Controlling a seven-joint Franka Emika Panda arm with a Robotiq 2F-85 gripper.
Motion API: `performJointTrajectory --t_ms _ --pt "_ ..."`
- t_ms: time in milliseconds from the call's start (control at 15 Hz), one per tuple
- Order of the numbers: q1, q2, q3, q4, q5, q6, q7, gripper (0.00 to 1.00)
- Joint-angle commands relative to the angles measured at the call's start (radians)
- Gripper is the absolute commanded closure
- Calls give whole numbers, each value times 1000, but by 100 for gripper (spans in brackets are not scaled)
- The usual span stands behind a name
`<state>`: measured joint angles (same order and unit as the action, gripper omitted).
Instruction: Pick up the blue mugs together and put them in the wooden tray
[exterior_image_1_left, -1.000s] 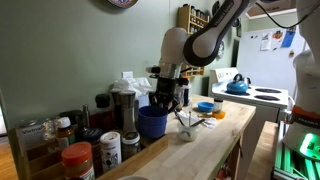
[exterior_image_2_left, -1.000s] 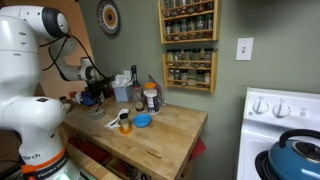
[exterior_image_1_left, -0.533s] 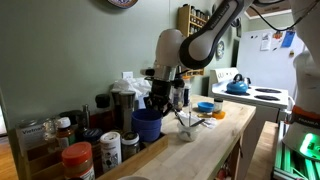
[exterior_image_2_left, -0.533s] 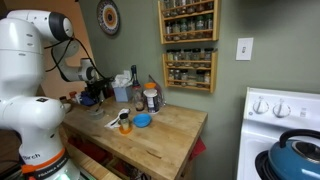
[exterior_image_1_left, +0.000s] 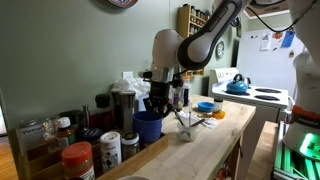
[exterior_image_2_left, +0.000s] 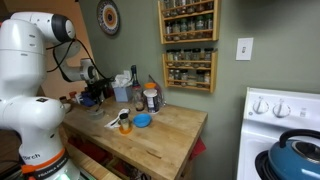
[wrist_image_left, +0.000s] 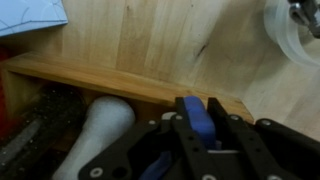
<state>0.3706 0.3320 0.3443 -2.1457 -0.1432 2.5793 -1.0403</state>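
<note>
Pincer: the pincer (wrist_image_left: 199, 128) was opening to let go of the rim of the mugs (wrist_image_left: 195, 108), with the blue wall still between its tips (the wrist view showed this best).
Mugs: they read as one dark-blue cylinder (exterior_image_1_left: 148, 127) upright under the pincer (exterior_image_1_left: 158, 103), at the back of the bench (exterior_image_1_left: 205, 140) and close to the wall. A white-lidded jar (exterior_image_1_left: 129, 140) hid the cylinder's foot, so I could not tell whether it touched anything.
Tray: in the wrist view its low wall of pale wood (wrist_image_left: 100, 80) ran across just beyond the pincer. Dark clutter and a white rounded thing (wrist_image_left: 95, 130) lay on the pincer's side of that wall.
Bench: a red-lidded jar (exterior_image_1_left: 77, 160) stood at the near end. A light-blue dish (exterior_image_1_left: 205, 106) sat well apart from the mugs, toward the stove.
Stove: a blue kettle (exterior_image_1_left: 237, 86) rested on it.
Rack: a wooden spice rack (exterior_image_2_left: 190, 45) hung on the wall, full of jars.
Writing: the jars had labels, but all were too small to read.
</note>
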Motion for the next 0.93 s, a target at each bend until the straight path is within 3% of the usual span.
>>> performJointTrajectory --t_ms 0,333,600,667,733,800,867 --pt "-10 10 11 26 -36 -51 32 39" --pt "-21 -79 14 11 -33 -114 25 2" --pt "-34 -221 15 -33 -19 -248 7 0" --pt "-45 -266 26 -54 20 -246 -39 0" --pt "-60 -319 43 -93 84 -174 -141 0" --pt "-33 -199 17 7 16 -221 -39 0" --pt "-33 -228 17 0 26 -221 -54 0"
